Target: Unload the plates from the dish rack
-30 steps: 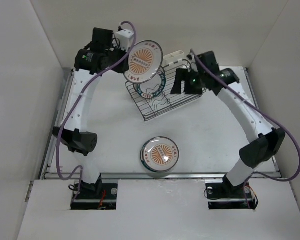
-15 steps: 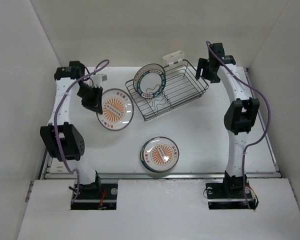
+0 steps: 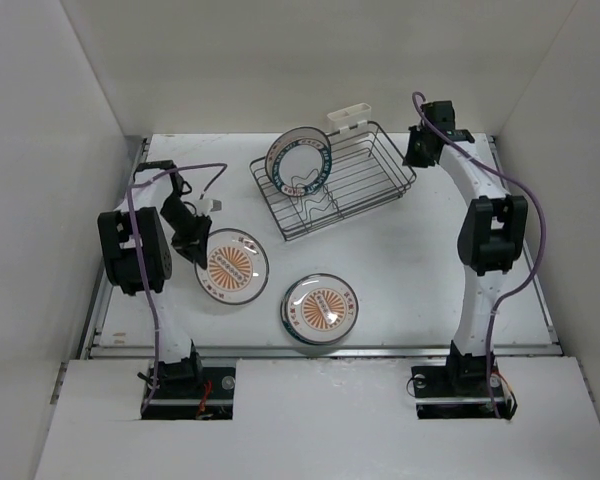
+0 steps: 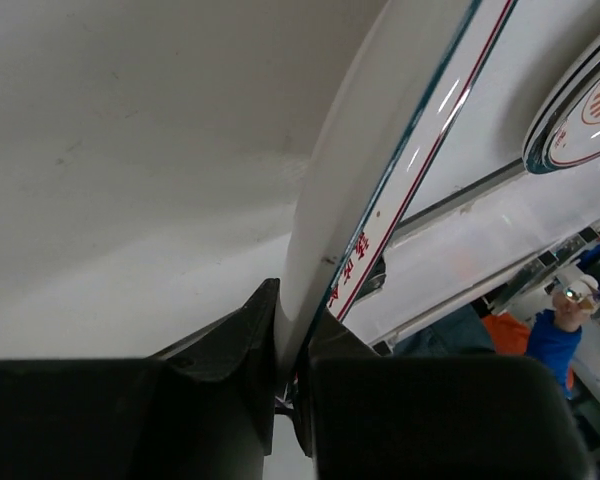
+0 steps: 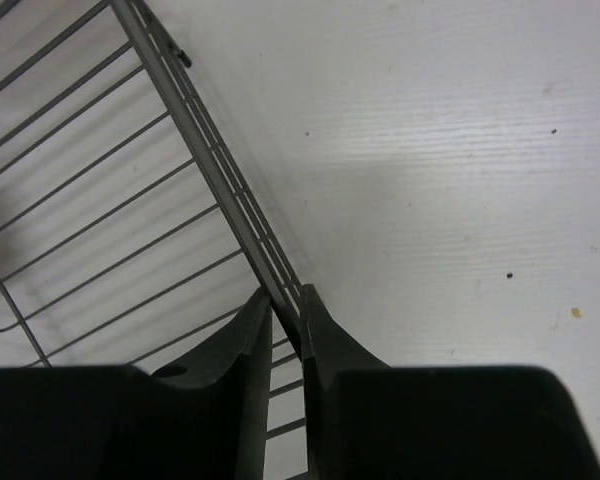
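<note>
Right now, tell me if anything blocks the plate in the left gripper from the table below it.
Nothing visible does. The plate in the left gripper is over bare table, apart from the other plate.

Glossy glazed white plate (image 4: 372,180), dark metal wire dish rack (image 3: 365,175), smooth cream plastic holder (image 3: 347,115), matt white table (image 3: 430,270) with faint grain, matt black gripper fingers (image 5: 330,350).
</note>
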`<state>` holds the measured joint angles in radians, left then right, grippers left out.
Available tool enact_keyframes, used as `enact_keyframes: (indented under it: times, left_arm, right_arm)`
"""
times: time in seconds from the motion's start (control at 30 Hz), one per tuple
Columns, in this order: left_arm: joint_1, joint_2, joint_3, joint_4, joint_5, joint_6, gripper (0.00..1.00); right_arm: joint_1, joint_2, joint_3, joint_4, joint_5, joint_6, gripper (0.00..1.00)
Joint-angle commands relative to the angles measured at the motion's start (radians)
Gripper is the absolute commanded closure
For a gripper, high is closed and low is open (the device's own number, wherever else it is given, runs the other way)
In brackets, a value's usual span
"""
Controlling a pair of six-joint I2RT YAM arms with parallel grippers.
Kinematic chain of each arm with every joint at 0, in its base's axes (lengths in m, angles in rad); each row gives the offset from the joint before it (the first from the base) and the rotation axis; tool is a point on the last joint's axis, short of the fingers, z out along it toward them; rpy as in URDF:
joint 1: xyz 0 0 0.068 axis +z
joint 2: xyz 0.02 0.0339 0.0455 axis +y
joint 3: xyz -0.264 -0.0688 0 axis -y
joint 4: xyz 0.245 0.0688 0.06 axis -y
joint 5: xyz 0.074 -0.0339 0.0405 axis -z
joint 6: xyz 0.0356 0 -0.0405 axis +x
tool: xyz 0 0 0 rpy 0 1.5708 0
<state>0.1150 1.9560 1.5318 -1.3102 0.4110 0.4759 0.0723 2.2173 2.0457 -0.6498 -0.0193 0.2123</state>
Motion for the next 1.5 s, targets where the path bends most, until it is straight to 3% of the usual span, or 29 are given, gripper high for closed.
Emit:
enact_keyframes:
  times: [0.0,0.07,0.3,0.5,0.63,0.97,1.13,1.2,1.3,1.4,1.47]
  left_arm:
    - [0.002,0.026,0.011,-0.167,-0.043,-0.002,1.0]
    - [0.002,0.066,0.02,-0.158,-0.057,-0.016,1.0]
    - [0.002,0.135,0.048,-0.095,-0.132,-0.069,0.96]
    - [0.002,0.182,0.048,-0.084,-0.143,-0.103,0.89]
    - [0.002,0.182,0.039,-0.073,-0.161,-0.112,0.79]
    - [0.02,0.192,0.039,-0.031,-0.239,-0.141,0.67]
    - [0.02,0.192,0.05,-0.031,-0.248,-0.151,0.65]
    - [0.02,0.166,0.059,-0.04,-0.248,-0.151,0.65]
    - [0.02,0.143,0.077,-0.05,-0.259,-0.151,0.65]
    - [0.02,0.112,0.1,-0.061,-0.271,-0.151,0.65]
    - [0.02,0.087,0.111,-0.08,-0.281,-0.151,0.64]
  right_arm:
    - [0.017,-0.079,-0.145,0.047,0.007,0.048,0.94]
    - [0.017,-0.134,-0.217,0.056,0.016,0.061,1.0]
    - [0.055,-0.332,-0.456,0.125,0.031,0.14,1.0]
    - [0.064,-0.427,-0.619,0.136,0.041,0.393,1.0]
    - [0.064,-0.495,-0.748,0.222,0.018,0.521,1.0]
    - [0.119,-0.582,-0.831,0.245,0.054,0.691,1.0]
    - [0.13,-0.631,-0.864,0.245,0.085,0.725,1.0]
    - [0.139,-0.64,-0.864,0.236,0.105,0.725,0.87]
    - [0.139,-0.666,-0.864,0.222,0.143,0.667,0.35]
    - [0.165,-0.725,-0.837,0.262,0.179,0.506,0.23]
    - [0.214,-0.746,-0.771,0.285,0.214,0.39,0.22]
